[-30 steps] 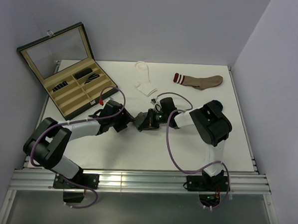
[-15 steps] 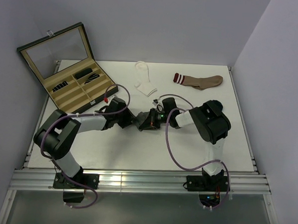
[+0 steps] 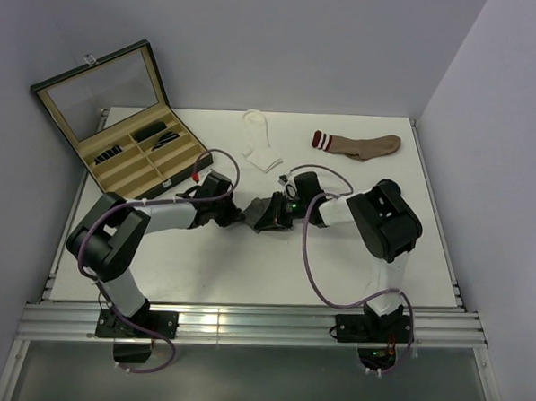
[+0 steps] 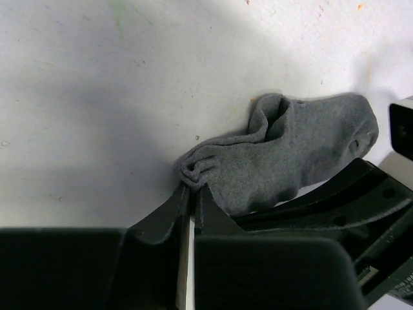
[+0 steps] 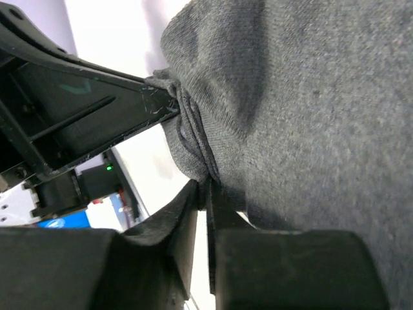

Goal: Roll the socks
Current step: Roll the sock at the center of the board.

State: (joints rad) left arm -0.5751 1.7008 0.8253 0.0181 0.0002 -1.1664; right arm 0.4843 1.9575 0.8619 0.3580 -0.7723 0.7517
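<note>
A dark grey sock [image 3: 268, 213] lies crumpled mid-table between my two grippers. My left gripper [image 3: 243, 215] is shut on its bunched left edge; in the left wrist view the tips [image 4: 192, 188] pinch a wad of the grey sock [image 4: 290, 155]. My right gripper [image 3: 287, 208] holds the sock's other side. In the right wrist view the jaws [image 5: 205, 187] are nearly together on a fold of the grey fabric [image 5: 310, 97]. A white sock [image 3: 260, 143] lies flat at the back. A brown sock [image 3: 363, 144] with a striped cuff lies at the back right.
An open dark case [image 3: 146, 161] with tan compartments and a raised lid stands at the back left. Walls close the table at the back and right. The rail with both arm bases runs along the near edge.
My left arm reached right and its jaws closed on the grey sock's edge. The sock and both grippers shifted slightly toward the back right.
</note>
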